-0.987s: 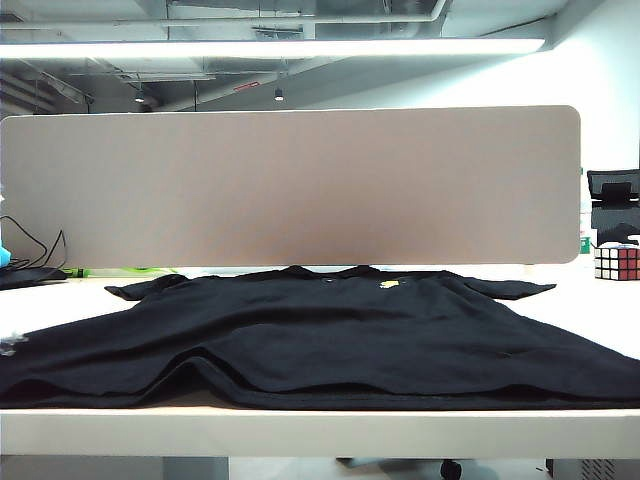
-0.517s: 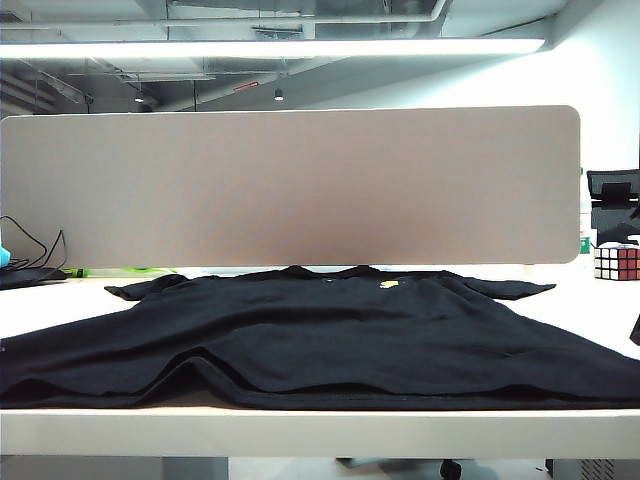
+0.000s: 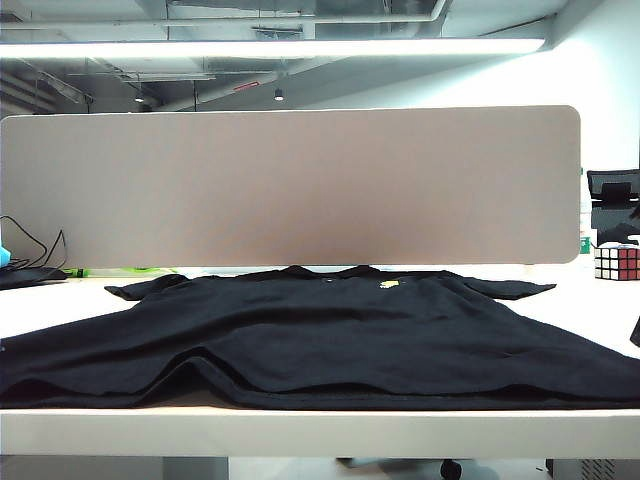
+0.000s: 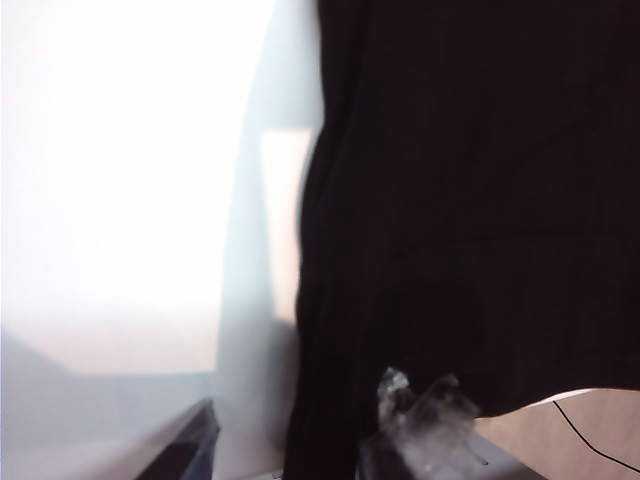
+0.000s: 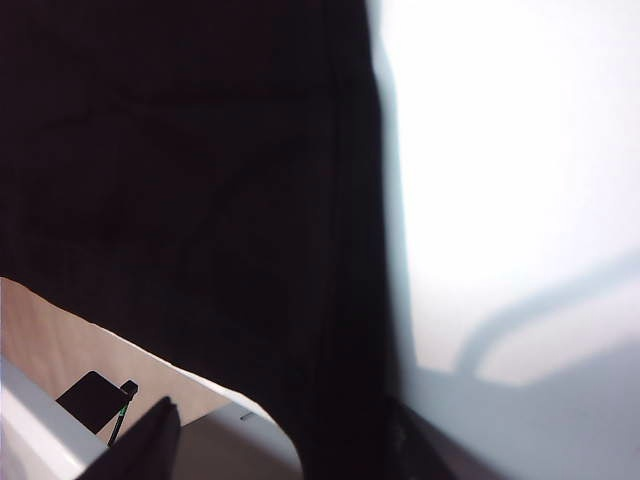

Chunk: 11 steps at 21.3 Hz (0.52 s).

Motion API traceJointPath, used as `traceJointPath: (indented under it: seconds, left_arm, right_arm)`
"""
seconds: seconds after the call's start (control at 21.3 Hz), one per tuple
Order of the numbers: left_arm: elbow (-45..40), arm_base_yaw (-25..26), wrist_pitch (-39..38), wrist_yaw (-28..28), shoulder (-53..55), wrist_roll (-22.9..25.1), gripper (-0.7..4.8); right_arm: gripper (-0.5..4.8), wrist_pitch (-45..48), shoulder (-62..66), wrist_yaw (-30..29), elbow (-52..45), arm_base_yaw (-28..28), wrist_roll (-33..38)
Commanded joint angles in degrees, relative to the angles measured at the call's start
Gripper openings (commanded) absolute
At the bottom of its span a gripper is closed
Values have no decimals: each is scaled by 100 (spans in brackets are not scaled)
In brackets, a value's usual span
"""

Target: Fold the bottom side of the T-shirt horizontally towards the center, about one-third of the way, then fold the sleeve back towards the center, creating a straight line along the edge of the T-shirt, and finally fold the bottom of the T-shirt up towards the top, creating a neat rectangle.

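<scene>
The black T-shirt [image 3: 330,335] lies flat on the white table [image 3: 320,432], its collar [image 3: 330,271] at the far side, with a small yellow mark [image 3: 389,284] near it. The bottom of the T-shirt [image 3: 330,401] runs along the table's front edge. My left gripper [image 4: 300,402] is open, and the shirt's left side edge [image 4: 310,300] passes between its fingers. My right gripper [image 5: 280,405] is open too, over the shirt's right side edge [image 5: 370,250] near the hem corner. Only a dark sliver of the right gripper [image 3: 636,332] shows in the exterior view.
A tall beige partition board [image 3: 290,185] stands right behind the shirt. A Rubik's cube [image 3: 616,261] sits at the far right of the table, and dark cables [image 3: 30,255] lie at the far left. The shirt's hem reaches the table's front edge.
A pale bit of the left gripper at the exterior view's left edge has gone out of view. A dark sliver of the right gripper has come in at the right edge. The shirt has not moved.
</scene>
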Motion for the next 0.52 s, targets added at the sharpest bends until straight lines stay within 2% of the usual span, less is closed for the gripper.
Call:
traceJointPath:
  seconds: [0.05,0.52]
  left_arm:
    - [-59,4,-140,26,68,68,185]
    - [-59,4,-42,452,68,70,185]
  right_arm:
    - [283,-195,50,173,-70,11,-17]
    - [283,-155,50,0,-70,79,-17]
